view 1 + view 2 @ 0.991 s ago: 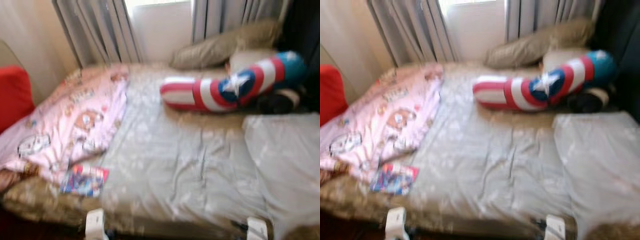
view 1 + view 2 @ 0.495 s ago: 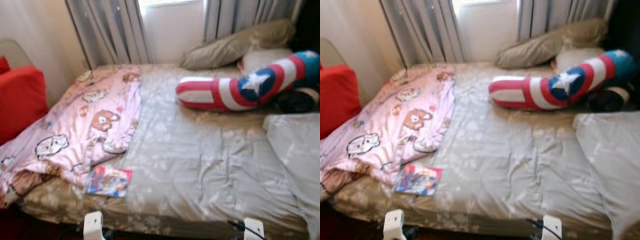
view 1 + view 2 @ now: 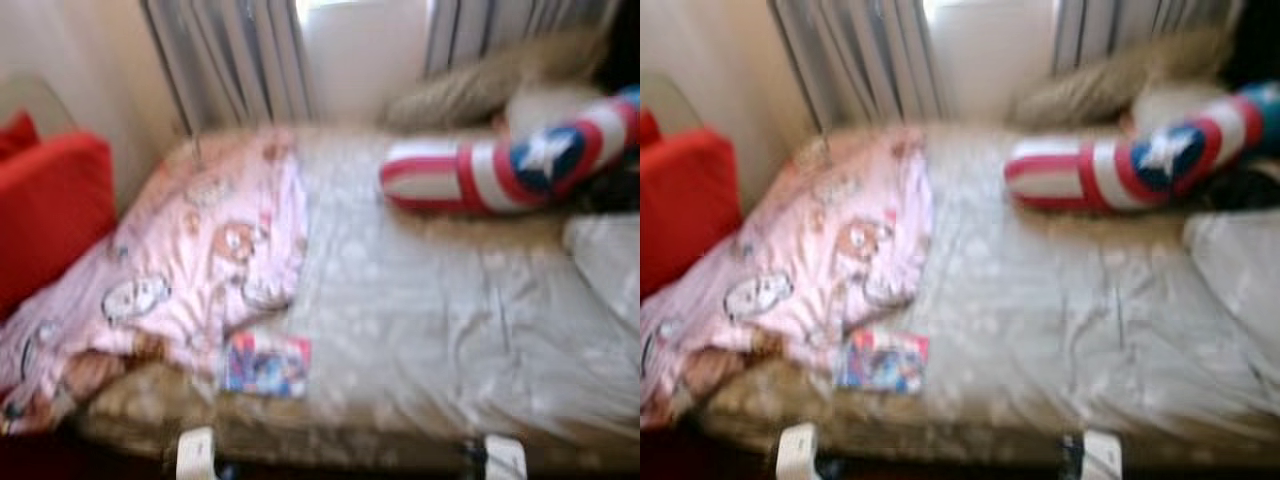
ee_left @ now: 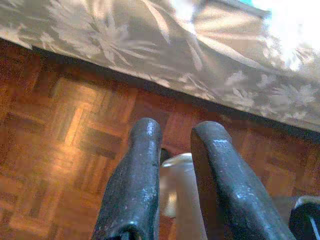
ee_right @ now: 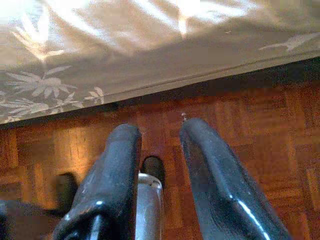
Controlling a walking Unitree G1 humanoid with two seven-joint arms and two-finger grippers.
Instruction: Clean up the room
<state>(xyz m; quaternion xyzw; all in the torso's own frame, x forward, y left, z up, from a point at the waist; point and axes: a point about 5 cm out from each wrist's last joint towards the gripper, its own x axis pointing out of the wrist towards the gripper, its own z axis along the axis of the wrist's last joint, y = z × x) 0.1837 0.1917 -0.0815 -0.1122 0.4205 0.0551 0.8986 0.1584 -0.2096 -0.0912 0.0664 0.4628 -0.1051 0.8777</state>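
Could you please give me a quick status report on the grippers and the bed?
Left gripper and right gripper open, empty, hanging low over parquet floor. Pink blanket bunched on bed's left side, small booklet near front edge. Nothing blocking; view blurred.

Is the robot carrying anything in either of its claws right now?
No. The left gripper and right gripper both hang open above the wooden floor beside the bed, nothing between their fingers.

On the bed (image 3: pixel 430 330), a blanket (image 3: pixel 200 260) lies at 9 o'clock, a booklet (image 3: pixel 265 363) at 7 beside its edge, a bolster (image 3: pixel 500 170) at 1, pillows (image 3: pixel 480 90) behind it.
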